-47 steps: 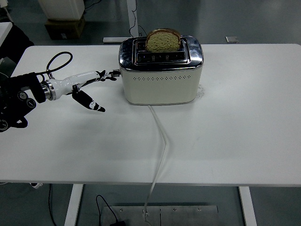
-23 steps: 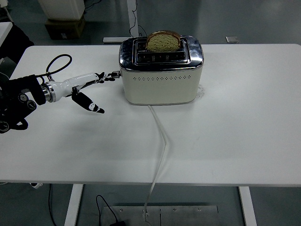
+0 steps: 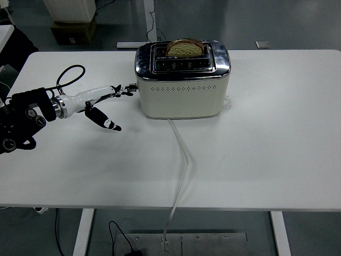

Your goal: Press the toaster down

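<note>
- Cream-and-chrome toaster (image 3: 182, 80) stands at the far middle of the white table (image 3: 266, 144), its cord (image 3: 183, 160) trailing toward the near edge.
- Bread slice (image 3: 185, 48) now sits lower in the slot than a second ago, so the press seems under way, probably not yet latched.
- Left hand (image 3: 101, 101) has dropped slightly at the toaster's left end, fingertips (image 3: 127, 88) extended onto the side lever (image 3: 131, 86), thumb hanging loose, grasping nothing.
- Right arm is not visible.
</note>
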